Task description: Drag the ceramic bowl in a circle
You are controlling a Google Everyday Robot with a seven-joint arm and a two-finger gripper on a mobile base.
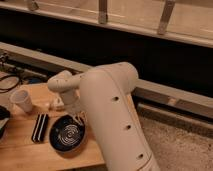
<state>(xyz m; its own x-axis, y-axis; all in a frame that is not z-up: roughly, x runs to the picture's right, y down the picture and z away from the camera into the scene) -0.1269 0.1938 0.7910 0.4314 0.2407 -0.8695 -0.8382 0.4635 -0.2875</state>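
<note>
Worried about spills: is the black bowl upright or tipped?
Upright: the bowl sits flat on the table, rings facing up; the gripper is at its rim.
</note>
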